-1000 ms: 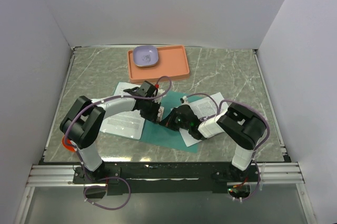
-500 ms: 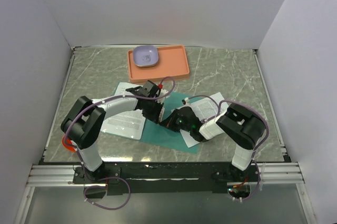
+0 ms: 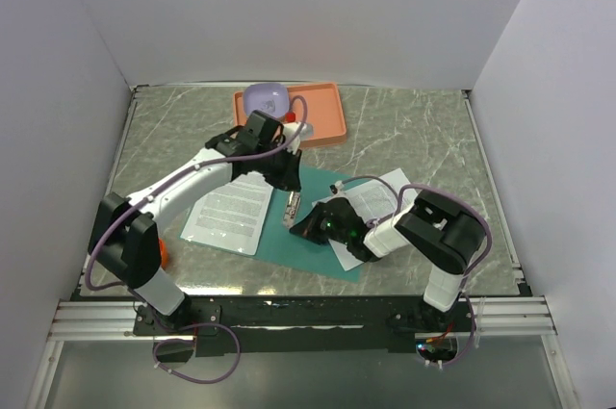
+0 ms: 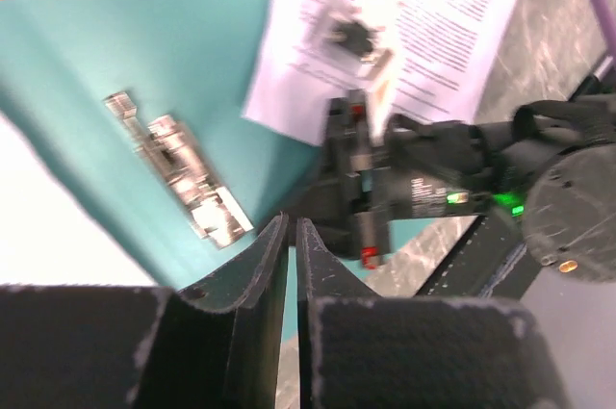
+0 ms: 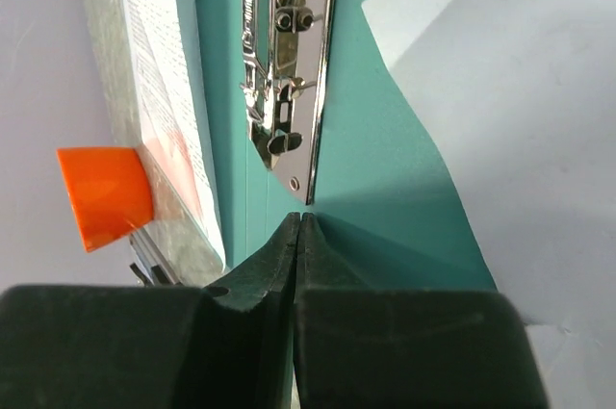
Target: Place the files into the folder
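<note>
left gripper point(image 4: 292, 224) has risen above the one folder point(image 3: 313, 245), clenched empty like right gripper point(image 5: 299, 218), two files point(image 3: 229, 214) point(image 3: 373, 199) flanking

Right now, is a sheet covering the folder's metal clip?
No, the clip lies bare on the folder, and the nearest sheet sits off to one side of it.

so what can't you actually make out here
- Print on the files: too small in the top view, blurred in the left wrist view.
- Whether the right pincer tips touch the folder: its own fingers hide the contact; the right arm covers it from above.
- The orange object: mostly behind the left arm in the top view, partly seen from the right wrist; cannot name it.
</note>
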### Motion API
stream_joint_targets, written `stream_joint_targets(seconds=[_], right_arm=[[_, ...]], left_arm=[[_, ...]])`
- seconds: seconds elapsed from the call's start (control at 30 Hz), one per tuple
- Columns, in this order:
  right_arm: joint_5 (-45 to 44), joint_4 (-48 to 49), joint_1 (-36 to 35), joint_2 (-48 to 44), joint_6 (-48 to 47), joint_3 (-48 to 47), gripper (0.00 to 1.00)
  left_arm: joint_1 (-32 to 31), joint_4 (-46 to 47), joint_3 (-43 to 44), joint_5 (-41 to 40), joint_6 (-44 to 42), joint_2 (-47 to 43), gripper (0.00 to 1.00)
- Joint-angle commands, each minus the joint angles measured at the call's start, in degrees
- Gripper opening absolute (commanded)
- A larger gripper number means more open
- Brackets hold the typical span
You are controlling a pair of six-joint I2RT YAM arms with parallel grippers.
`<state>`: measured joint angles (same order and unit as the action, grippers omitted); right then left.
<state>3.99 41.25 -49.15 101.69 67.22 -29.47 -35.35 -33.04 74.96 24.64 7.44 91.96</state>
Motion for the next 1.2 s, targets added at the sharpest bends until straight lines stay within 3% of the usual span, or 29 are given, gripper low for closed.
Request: stream_joint_targets(seconds=[0.0, 0.2, 0.3, 0.4, 0.53, 0.7, 0.73, 0.83, 1.0, 1.17], right_arm=[[-1.44, -14.45, -0.60, 0.53, -3.59, 3.72, 0.00], [1.19, -16.38, 0.36, -7.10, -7.89, 4.25, 0.05], [0.77, -22.59, 1.07, -14.48, -10.79, 2.76, 0.24], [-5.18, -33.02, 1.77, -22.83, -12.90, 0.39, 0.36], [-9.25, -42.71, 6.42, -29.52, -15.09, -2.16, 0.44], [-14.78, -53.09, 11.96, -27.16, -18.18, -9.08, 0.45], [-18.80, -55.73, 13.19, -26.11, -17.05, -10.24, 0.45], [-25.51, -68.48, 17.31, -26.36, -9.34, -12.62, 0.49], [-26.14, -79.37, 21.02, -33.12, -0.97, -8.07, 0.60], [-23.24, -84.40, 21.20, -43.05, 5.81, -2.00, 0.64]], left_arm=[[2.57, -1.95, -0.95, -0.21, -1.64, -1.79, 0.15], [4.41, 1.56, -7.10, -6.35, -5.41, 0.32, 0.15], [5.12, 4.11, -10.09, -9.26, -6.83, 1.29, 0.16], [5.73, 4.30, -11.15, -9.62, -6.83, 1.73, 0.18], [5.74, 6.13, -12.29, -8.74, -6.04, 0.32, 0.28], [5.73, 7.90, -12.56, -8.04, -4.90, 1.11, 0.42], [5.65, 8.16, -12.64, -7.34, -4.37, 1.29, 0.49], [5.47, 8.78, -12.73, -6.80, -4.19, 2.17, 0.53], [5.38, 8.52, -12.91, -6.37, -4.54, 3.05, 0.52], [5.38, 8.43, -13.61, -6.28, -5.16, 2.17, 0.50]])
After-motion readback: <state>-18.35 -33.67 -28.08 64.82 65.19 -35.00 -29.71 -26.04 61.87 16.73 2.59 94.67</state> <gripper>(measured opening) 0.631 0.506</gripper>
